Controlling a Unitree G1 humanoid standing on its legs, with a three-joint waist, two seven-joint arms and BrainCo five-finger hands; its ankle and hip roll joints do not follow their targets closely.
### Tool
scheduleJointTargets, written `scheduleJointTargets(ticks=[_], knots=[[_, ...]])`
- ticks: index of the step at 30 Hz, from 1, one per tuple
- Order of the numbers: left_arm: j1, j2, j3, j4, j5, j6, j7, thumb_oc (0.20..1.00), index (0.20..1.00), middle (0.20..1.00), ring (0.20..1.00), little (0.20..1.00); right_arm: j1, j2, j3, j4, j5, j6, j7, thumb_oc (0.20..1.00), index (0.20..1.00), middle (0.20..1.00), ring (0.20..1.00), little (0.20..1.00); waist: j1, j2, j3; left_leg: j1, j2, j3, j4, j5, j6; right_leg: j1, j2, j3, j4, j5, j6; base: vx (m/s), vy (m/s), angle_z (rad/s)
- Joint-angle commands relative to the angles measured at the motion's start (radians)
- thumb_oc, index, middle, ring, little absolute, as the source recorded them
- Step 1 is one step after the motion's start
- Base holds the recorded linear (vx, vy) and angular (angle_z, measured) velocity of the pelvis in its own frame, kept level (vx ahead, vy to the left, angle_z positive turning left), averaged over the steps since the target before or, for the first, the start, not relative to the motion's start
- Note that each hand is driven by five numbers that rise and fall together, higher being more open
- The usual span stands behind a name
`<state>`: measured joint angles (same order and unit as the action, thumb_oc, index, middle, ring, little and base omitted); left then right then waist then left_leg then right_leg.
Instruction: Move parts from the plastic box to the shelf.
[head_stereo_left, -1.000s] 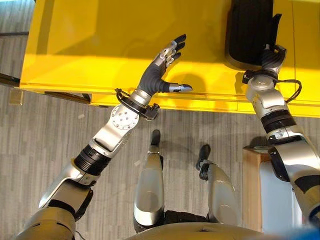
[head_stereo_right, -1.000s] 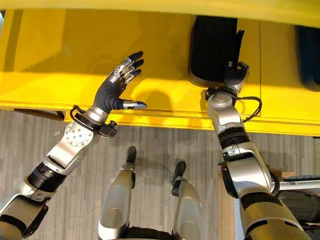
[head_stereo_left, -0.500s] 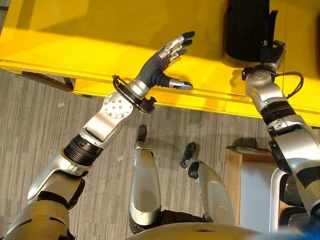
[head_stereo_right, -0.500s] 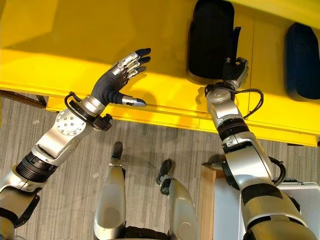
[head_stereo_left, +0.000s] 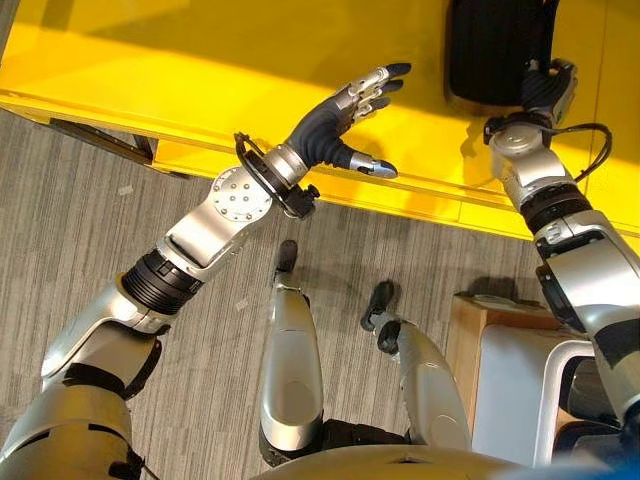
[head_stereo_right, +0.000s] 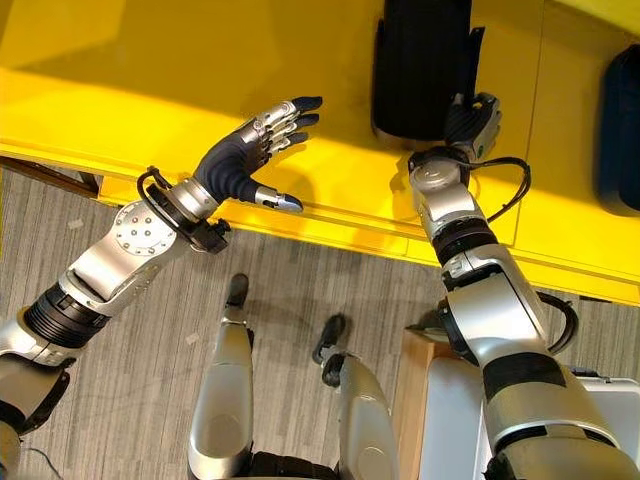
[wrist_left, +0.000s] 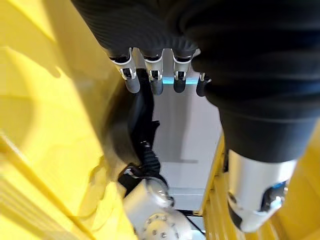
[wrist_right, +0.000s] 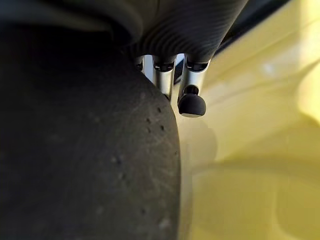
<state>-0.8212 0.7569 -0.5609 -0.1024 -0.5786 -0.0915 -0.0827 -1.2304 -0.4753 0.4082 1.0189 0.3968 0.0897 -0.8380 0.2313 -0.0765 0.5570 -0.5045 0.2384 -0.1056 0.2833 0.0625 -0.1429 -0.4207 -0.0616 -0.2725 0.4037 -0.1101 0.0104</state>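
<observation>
The yellow shelf (head_stereo_left: 200, 70) spans the top of both eye views. On it, at upper right, we see the black ribbed part (head_stereo_left: 495, 50), with another dark part (head_stereo_right: 622, 110) at the far right edge. Our right hand (head_stereo_right: 470, 120) is against the ribbed part's lower right corner; its fingers are nearly closed. The part looks rubbery, grippy and fairly bulky, so we judge its edge the place to hold it. Our left hand (head_stereo_left: 345, 120) hovers spread and empty at upper centre.

Both eye views look steeply down from the head and share the yellow shelf (head_stereo_left: 200, 70) and grey floor (head_stereo_left: 90, 230) — each wrist view looks along its own hand, very close to that shelf.
</observation>
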Motion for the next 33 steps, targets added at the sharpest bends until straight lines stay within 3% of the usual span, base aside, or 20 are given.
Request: scheduleJointTargets(ticks=[1, 20, 21, 22, 23, 33], knots=[[-0.061, -0.009, 0.02, -0.029, -0.034, -0.039, -0.003, 1.0, 1.0, 1.0, 1.0, 1.0, -0.068, -0.067, -0.006, -0.033, 0.02, -0.062, -0.063, 0.2, 0.2, 0.2, 0.2, 0.2, -0.002, -0.044, -0.037, -0.001, 0.006, 0.151, 0.102, -0.052, 0.044, 0.029, 0.004, -0.024, -0.039, 0.086, 0.057, 0.0, 0.0, 0.0], [-0.054, -0.016, 0.013, -0.017, -0.06, -0.056, -0.012, 1.0, 1.0, 1.0, 1.0, 1.0, -0.063, -0.08, -0.006, 0.007, -0.026, -0.045, -0.077, 0.2, 0.2, 0.2, 0.2, 0.2, -0.02, -0.021, -0.037, -0.017, 0.018, 0.165, 0.112, -0.049, 0.043, -0.015, -0.011, -0.01, 0.003, 0.077, 0.06, 0.0, 0.004, -0.01], [-0.051, -0.019, 0.013, -0.019, -0.058, -0.057, -0.013, 1.0, 1.0, 1.0, 1.0, 1.0, -0.062, -0.083, -0.003, 0.007, -0.024, -0.043, -0.081, 0.482, 0.482, 0.482, 0.482, 0.482, -0.021, -0.02, -0.037, -0.017, 0.018, 0.166, 0.111, -0.048, 0.044, -0.016, -0.012, -0.009, 0.003, 0.078, 0.06, 0.0, 0.0, 0.0], [-0.049, -0.019, 0.012, -0.023, -0.056, -0.054, -0.012, 1.0, 1.0, 1.0, 1.0, 1.0, -0.062, -0.084, -0.001, 0.008, -0.029, -0.046, -0.098, 0.686, 0.686, 0.686, 0.686, 0.686, -0.021, -0.019, -0.037, -0.018, 0.018, 0.166, 0.112, -0.049, 0.045, -0.017, -0.012, -0.008, 0.004, 0.077, 0.06, 0.0, 0.0, 0.0], [-0.051, -0.02, 0.01, -0.023, -0.056, -0.051, -0.011, 1.0, 1.0, 1.0, 1.0, 1.0, -0.064, -0.085, 0.0, 0.01, -0.039, -0.047, -0.099, 1.0, 1.0, 1.0, 1.0, 1.0, -0.022, -0.018, -0.037, -0.018, 0.019, 0.166, 0.113, -0.049, 0.045, -0.019, -0.014, -0.008, 0.007, 0.078, 0.061, 0.0, 0.0, 0.0], [-0.064, -0.009, -0.005, -0.018, -0.07, -0.048, -0.014, 1.0, 1.0, 1.0, 1.0, 1.0, -0.084, -0.104, 0.014, 0.018, -0.061, -0.042, -0.13, 1.0, 1.0, 1.0, 1.0, 1.0, -0.022, -0.016, -0.037, -0.02, 0.016, 0.169, 0.115, -0.049, 0.045, -0.018, -0.015, -0.008, 0.004, 0.079, 0.063, 0.0, 0.0, 0.0]])
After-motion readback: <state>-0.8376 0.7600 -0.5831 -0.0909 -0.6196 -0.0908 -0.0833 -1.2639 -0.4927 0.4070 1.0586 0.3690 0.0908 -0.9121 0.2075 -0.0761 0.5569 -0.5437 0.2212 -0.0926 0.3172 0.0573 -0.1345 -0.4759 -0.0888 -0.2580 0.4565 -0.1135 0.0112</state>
